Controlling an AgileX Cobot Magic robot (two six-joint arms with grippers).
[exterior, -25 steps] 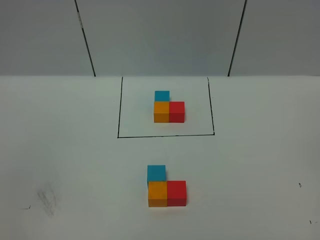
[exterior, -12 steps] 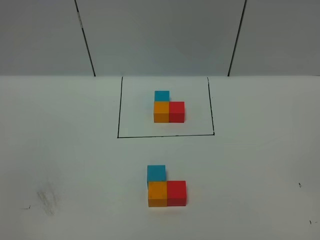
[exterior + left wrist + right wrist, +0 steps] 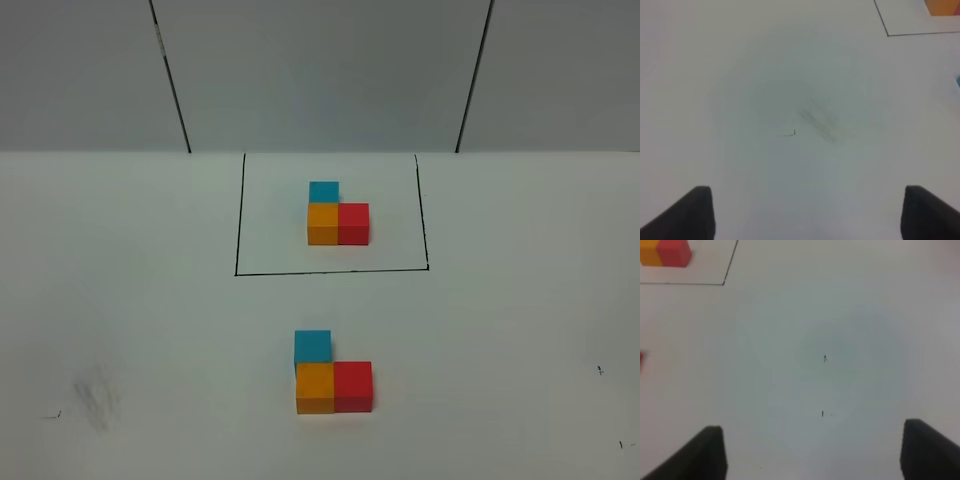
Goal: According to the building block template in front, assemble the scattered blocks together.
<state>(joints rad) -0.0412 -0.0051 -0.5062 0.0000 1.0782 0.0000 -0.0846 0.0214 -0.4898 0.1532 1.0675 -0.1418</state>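
Observation:
The template sits inside a thin black rectangle outline point(image 3: 237, 225) at the back: a blue cube point(image 3: 323, 191) behind an orange cube point(image 3: 322, 223), with a red cube point(image 3: 353, 223) to the orange one's right. Nearer the front, three unframed cubes touch in the same L: sky-blue point(image 3: 312, 346) behind orange point(image 3: 314, 387), red point(image 3: 352, 386) on the right. No gripper shows in the exterior view. My left gripper point(image 3: 807, 212) is open over bare table, far left of the cubes. My right gripper point(image 3: 812, 452) is open over bare table on the right.
The white table point(image 3: 150, 320) has a grey smudge point(image 3: 93, 398) at the front left and small dark marks at the front right point(image 3: 600, 370). A grey wall with two dark seams stands behind. The template's corner shows in both wrist views point(image 3: 887, 34) point(image 3: 723, 284).

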